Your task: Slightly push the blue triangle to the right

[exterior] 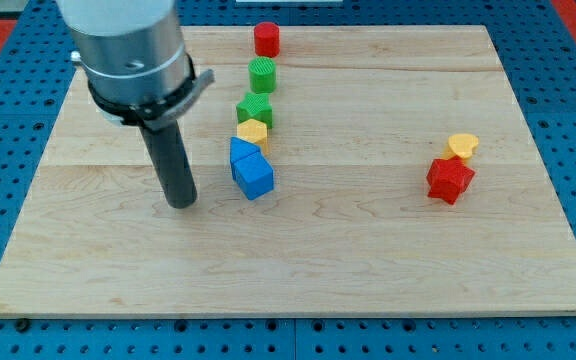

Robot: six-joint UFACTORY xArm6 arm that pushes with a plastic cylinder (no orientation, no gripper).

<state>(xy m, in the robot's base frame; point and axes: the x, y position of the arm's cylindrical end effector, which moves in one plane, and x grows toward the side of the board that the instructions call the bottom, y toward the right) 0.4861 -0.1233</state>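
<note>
The blue triangle (240, 151) lies on the wooden board (368, 250) left of centre, touching a blue cube (255, 177) just below and right of it. My tip (180, 203) rests on the board to the left of both blue blocks, a short gap away, level with the blue cube and slightly below the triangle.
A column of blocks runs up from the blue ones: a yellow hexagon-like block (253, 132), a green block (254, 109), a green cylinder (262, 75) and a red cylinder (266, 39). At the right, a yellow heart (462, 146) touches a red star-like block (450, 180).
</note>
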